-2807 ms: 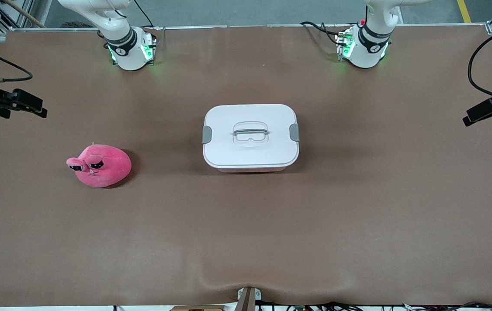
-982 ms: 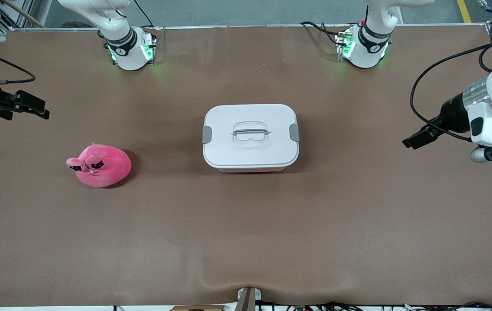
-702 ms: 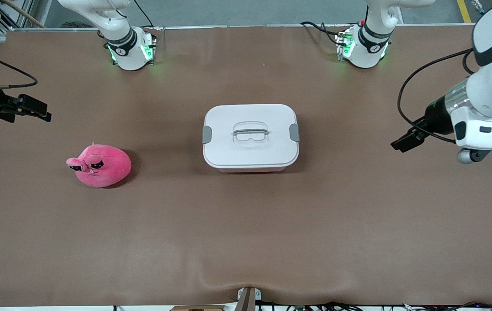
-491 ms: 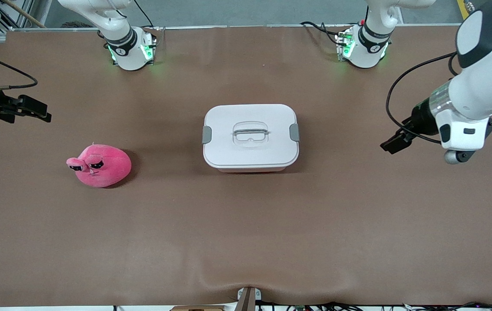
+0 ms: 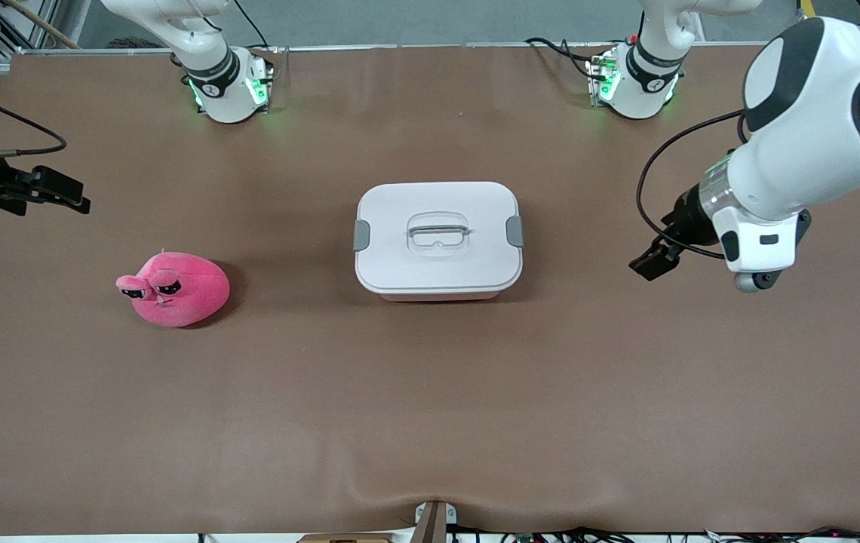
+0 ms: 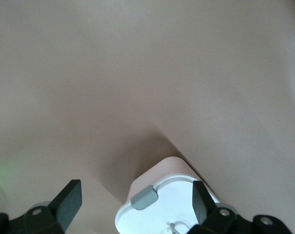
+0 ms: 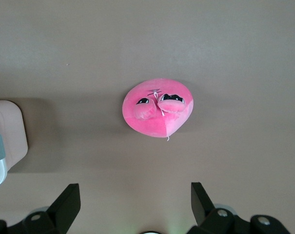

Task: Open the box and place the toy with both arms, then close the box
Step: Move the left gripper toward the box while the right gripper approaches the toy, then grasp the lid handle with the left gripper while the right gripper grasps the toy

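Box (image 5: 438,238): mid-worktop, lid on, clips untouched. Toy (image 5: 173,289): toward the right arm's end from box. My left gripper (image 5: 649,262): released, now swung closer beside box. My right gripper (image 5: 60,194): released, waiting. Opening not begun.

Hot-pink toy (image 5: 173,289) (dark eye patches); white-lidded box (image 5: 437,240).

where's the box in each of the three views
Front view: the box sits mid-table, lid on, between the toy and the left gripper.
Left wrist view: one corner of it shows between the open fingers.
Right wrist view: only one end shows at the picture's edge.
Shared landmark: the grey side clip, one in each wrist view, both in front.
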